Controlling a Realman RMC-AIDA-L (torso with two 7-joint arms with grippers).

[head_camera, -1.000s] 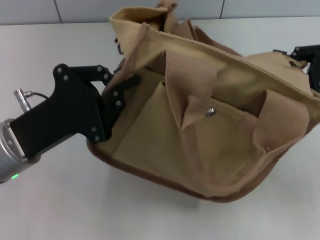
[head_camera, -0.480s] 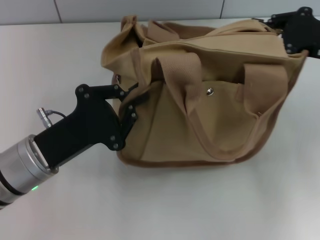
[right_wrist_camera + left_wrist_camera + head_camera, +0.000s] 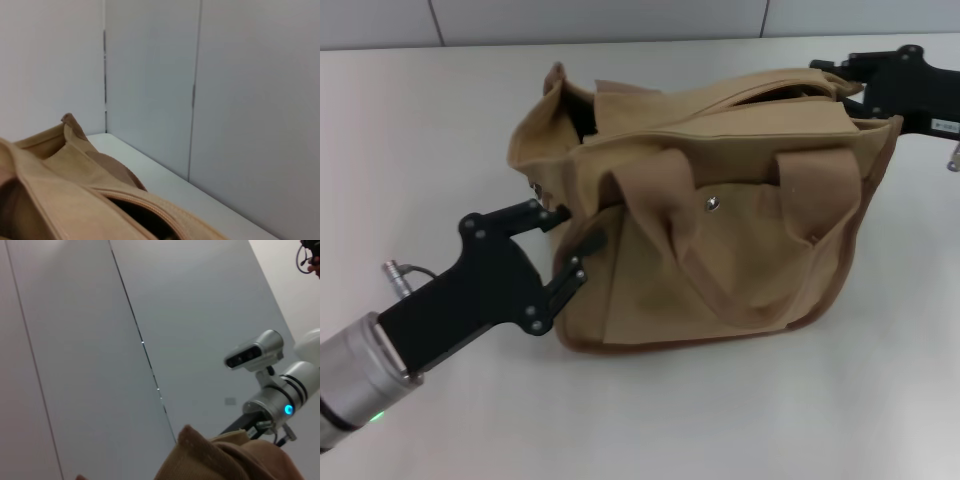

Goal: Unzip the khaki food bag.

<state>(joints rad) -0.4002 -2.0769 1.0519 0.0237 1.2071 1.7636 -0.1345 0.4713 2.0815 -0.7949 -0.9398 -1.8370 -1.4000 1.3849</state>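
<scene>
The khaki food bag [image 3: 720,250] stands upright in the middle of the white table [image 3: 430,130], its front pocket and silver snap [image 3: 712,203] facing me. Its top gapes, with a dark opening along the zipper [image 3: 145,205]. My left gripper [image 3: 578,226] is at the bag's left end, with its fingers closed on the front left corner fabric. My right gripper [image 3: 855,95] is at the bag's top right corner, against the rim. The bag's fabric also shows in the left wrist view [image 3: 225,460] and the right wrist view [image 3: 60,170].
A grey panelled wall [image 3: 620,18] runs along the table's far edge. The right arm's wrist with a blue light shows in the left wrist view [image 3: 272,400].
The bag has gone from tilted and stretched to upright and has shifted left. My left gripper moved down with the bag's end. My right gripper moved in to the top right corner.
</scene>
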